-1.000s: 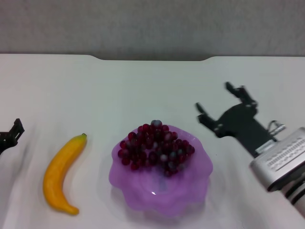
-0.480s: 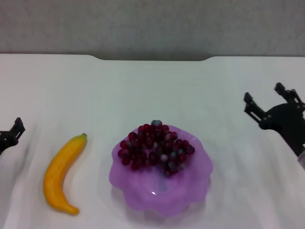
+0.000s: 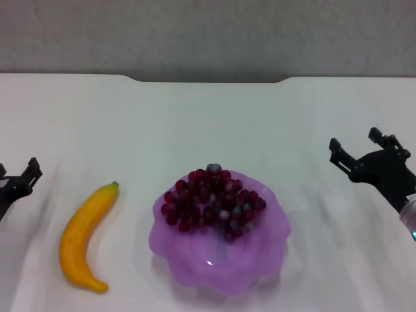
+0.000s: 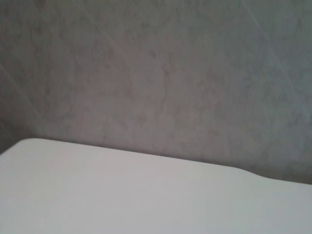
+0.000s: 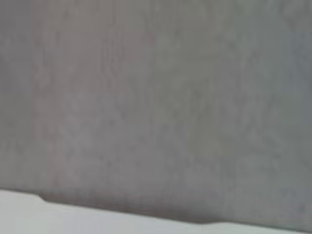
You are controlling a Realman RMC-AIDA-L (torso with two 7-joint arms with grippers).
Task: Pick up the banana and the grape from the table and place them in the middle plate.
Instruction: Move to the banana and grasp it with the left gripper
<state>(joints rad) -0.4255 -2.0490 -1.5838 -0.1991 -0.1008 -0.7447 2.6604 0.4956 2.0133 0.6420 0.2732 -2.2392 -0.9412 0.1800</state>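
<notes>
The bunch of dark red-purple grapes point(image 3: 213, 200) lies in the purple scalloped plate point(image 3: 260, 253) at the middle front of the white table point(image 3: 195, 123). The yellow-orange banana point(image 3: 84, 235) lies on the table left of the plate, its green stem tip pointing away from me. My right gripper point(image 3: 356, 145) is open and empty, at the right edge, well clear of the plate. My left gripper point(image 3: 19, 174) shows only partly at the left edge, left of the banana and apart from it.
The table's far edge with its notch point(image 3: 208, 79) meets a grey wall point(image 3: 208, 32). The left wrist view shows the table's far edge point(image 4: 146, 161) and wall; the right wrist view shows mostly the wall point(image 5: 156, 97).
My right gripper has drawn back from beside the plate to the right edge, open and empty. My left gripper has shifted slightly inward toward the banana.
</notes>
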